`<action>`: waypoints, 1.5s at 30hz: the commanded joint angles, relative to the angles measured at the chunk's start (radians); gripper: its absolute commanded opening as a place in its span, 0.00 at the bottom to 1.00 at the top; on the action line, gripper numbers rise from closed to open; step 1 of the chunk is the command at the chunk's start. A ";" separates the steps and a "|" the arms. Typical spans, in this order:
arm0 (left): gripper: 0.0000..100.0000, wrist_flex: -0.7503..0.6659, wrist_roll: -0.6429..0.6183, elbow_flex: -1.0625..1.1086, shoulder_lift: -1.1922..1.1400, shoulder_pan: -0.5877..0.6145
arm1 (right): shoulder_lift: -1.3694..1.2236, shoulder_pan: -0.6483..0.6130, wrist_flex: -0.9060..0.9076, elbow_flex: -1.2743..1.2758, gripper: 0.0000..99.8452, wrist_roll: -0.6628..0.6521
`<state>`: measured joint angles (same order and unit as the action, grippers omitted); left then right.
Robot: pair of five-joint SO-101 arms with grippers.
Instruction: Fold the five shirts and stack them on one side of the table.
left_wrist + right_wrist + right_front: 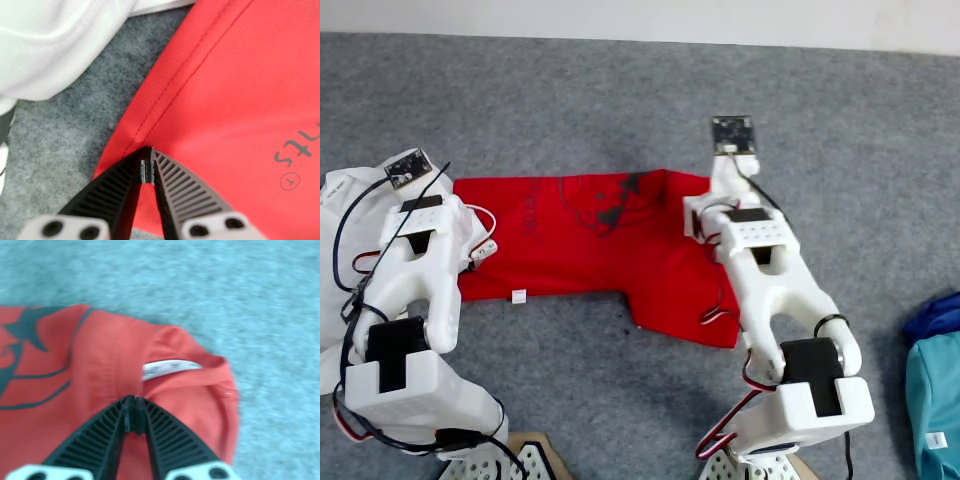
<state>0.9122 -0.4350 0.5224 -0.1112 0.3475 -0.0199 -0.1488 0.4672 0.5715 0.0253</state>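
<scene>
Red shirt (570, 255) — pinched by left end effector (147, 170), right end effector (134, 412) (opposite ends).

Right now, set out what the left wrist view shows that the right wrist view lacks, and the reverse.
Left wrist view: a white shirt beside the stitched hem of the red shirt, plus small dark lettering.
Right wrist view: the collar with its white neck label, and a dark graphic.
Both: red fabric on the grey table, pinched by that arm's own gripper, the left gripper and the right gripper, both shut.
</scene>
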 commanded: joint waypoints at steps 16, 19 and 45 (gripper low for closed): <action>0.01 0.000 0.009 -0.025 0.002 -0.028 | 0.015 0.071 0.096 -0.120 0.04 0.021; 0.01 0.000 0.009 -0.025 0.002 -0.028 | 0.013 0.012 0.104 -0.120 0.14 0.031; 0.01 0.000 0.009 -0.025 0.001 -0.028 | -0.174 -0.085 0.105 -0.262 0.19 0.021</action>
<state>0.9122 -0.4350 0.5224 -0.1128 0.3429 -0.1995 -0.2409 0.5485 0.3844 0.0437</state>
